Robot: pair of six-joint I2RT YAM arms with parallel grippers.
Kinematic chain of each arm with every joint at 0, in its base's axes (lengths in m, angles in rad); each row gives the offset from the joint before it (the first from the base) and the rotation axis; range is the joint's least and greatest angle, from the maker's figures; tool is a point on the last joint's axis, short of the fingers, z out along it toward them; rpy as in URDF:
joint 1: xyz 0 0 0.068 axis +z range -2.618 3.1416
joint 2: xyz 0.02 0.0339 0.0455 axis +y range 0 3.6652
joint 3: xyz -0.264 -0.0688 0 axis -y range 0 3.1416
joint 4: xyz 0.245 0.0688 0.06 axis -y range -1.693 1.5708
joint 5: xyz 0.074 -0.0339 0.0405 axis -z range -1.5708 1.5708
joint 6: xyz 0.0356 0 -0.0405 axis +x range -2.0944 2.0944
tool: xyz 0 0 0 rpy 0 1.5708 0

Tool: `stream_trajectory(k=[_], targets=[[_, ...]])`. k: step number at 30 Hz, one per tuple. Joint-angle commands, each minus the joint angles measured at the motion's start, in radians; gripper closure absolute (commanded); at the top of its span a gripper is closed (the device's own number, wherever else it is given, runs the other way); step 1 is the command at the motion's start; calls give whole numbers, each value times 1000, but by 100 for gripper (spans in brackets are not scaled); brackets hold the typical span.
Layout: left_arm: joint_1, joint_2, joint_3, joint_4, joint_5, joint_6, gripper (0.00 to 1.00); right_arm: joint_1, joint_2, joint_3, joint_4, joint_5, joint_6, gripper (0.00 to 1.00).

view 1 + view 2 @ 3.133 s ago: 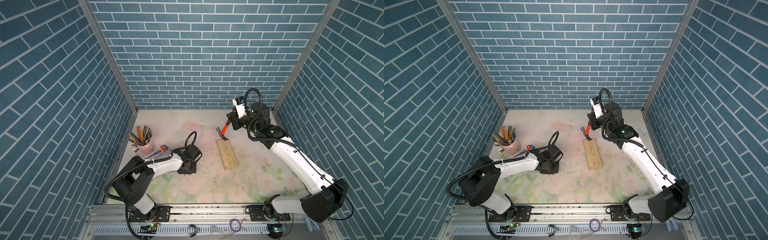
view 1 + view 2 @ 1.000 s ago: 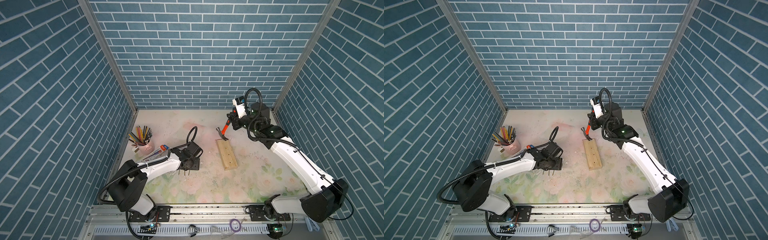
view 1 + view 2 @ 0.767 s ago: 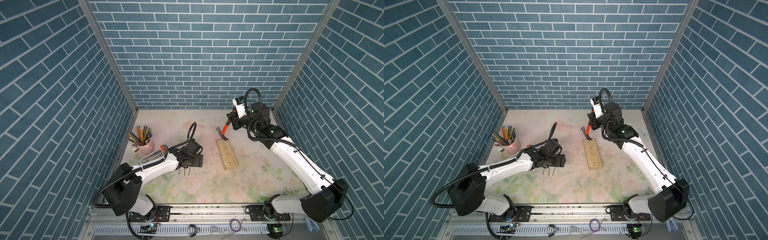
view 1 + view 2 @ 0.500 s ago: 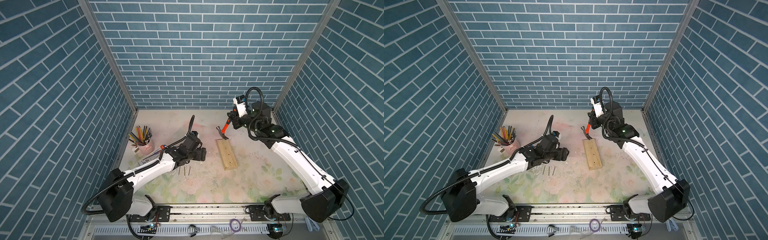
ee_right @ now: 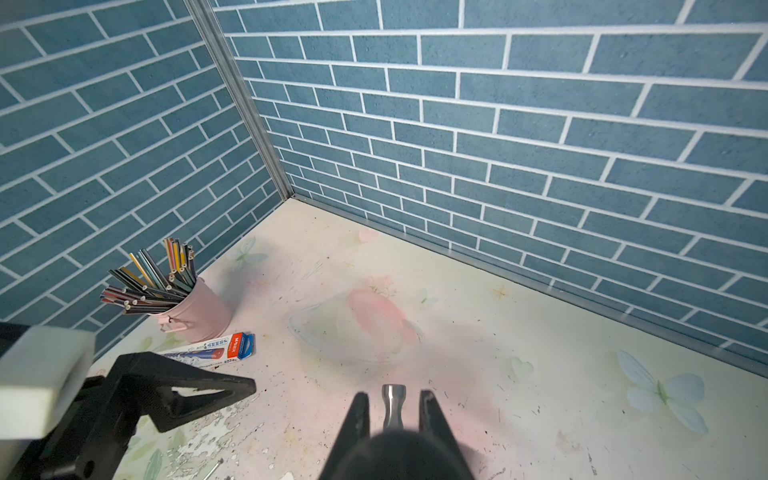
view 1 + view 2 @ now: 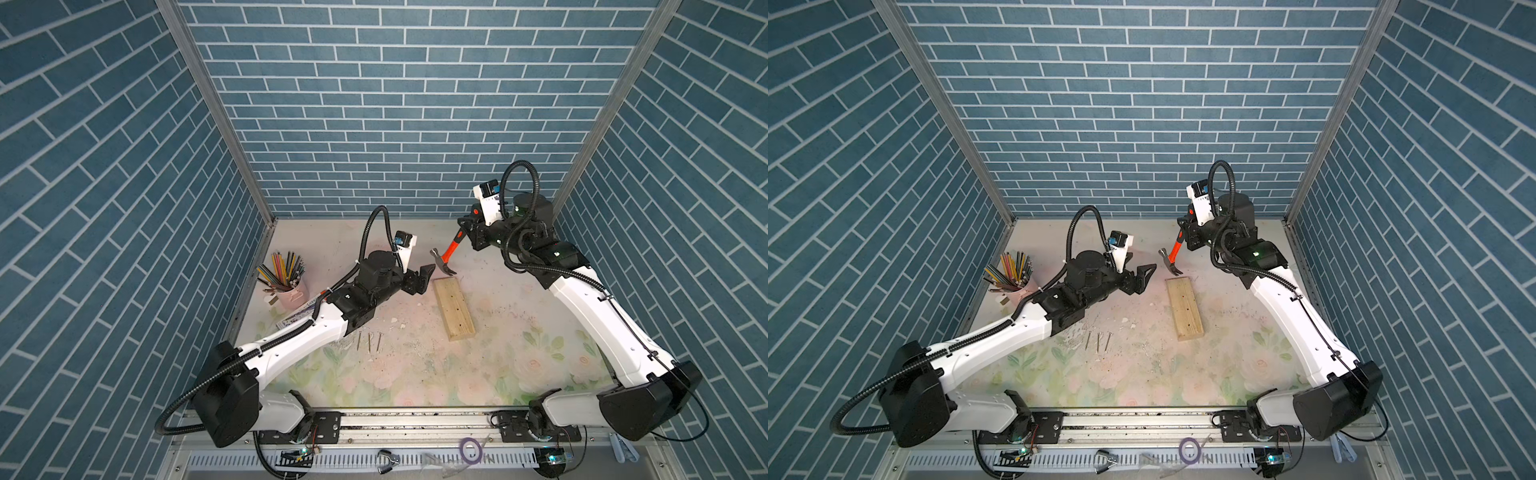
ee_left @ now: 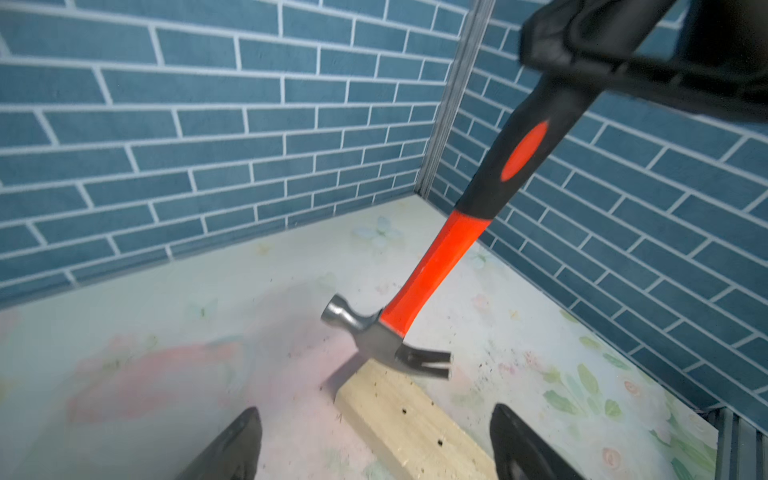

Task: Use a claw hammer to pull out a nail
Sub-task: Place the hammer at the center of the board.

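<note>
Right gripper (image 6: pixel 467 233) was pinched tight on the black end of the hammer (image 6: pixel 449 252), holding it slanted with the steel head down. That head hung at the far end of the wood block (image 6: pixel 454 307), its forked claw reaching out past the block's edge toward the robot's right. Whether the steel rested on the wood or hung just above it could not be told.

Left gripper (image 6: pixel 419 279) was spread wide and empty, just beside the block's far end and near the hammer head, on the robot's left of both.

Three nails (image 6: pixel 368 341) lay loose on the flowered mat (image 6: pixel 415 374) by the left forearm, well apart from the block. The block's top showed a few small dark holes. No nail could be made out standing in it, and none was seen caught in the claw.

By the look of it, the pulling was either done or paused between nails, with the claw parked over the end of the block. If a nail remained there, it was too small to see.

The next pull would call for sliding the slot of the claw under a nail's head, then rocking the handle back over the rounded head. The block was light and loose, so it would likely lift with the nail. The open left gripper seemed placed to press it down, and it would need to settle on the wood clear of the hammer's swing
</note>
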Motion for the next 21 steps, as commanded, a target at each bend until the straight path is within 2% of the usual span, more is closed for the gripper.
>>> stream_trajectory(k=[1,8,13,21], targets=[[3,53,50,113,85,118,14,-4,-4,66,37,-67,27,100],[9,168,177,55,186,241,14,-4,4,124,-14,-137,18,100],[32,216,224,48,277,247,14,-4,-1,143,-34,-172,23,100],[37,249,261,52,300,260,14,-4,4,171,-39,-216,42,100]])
